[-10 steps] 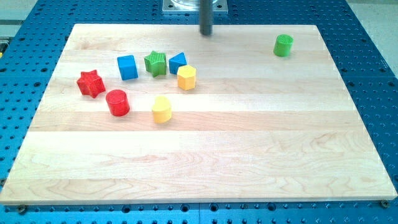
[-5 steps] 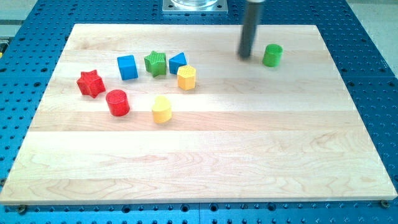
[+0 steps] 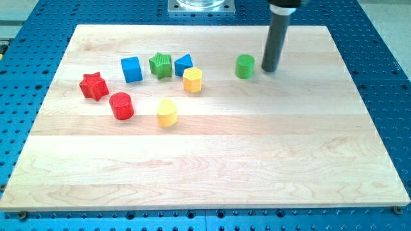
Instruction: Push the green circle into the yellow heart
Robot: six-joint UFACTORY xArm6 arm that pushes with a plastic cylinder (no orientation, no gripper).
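Observation:
The green circle (image 3: 244, 66) is a short green cylinder on the wooden board (image 3: 212, 160), in the upper middle of the view. My tip (image 3: 269, 69) stands just to its right, a small gap apart. The yellow heart (image 3: 167, 113) lies lower and to the left, well apart from the green circle. The dark rod rises from the tip to the view's top edge.
A yellow hexagon (image 3: 192, 80) lies between the green circle and the yellow heart. A blue triangle (image 3: 183, 64), green star (image 3: 160, 65) and blue cube (image 3: 131, 69) sit in a row at upper left. A red star (image 3: 94, 86) and red cylinder (image 3: 121, 106) lie further left.
The green circle has slid down and to the left, from the board's upper right toward the middle. My tip has moved from the top edge rightward and now stands on the circle's right side.

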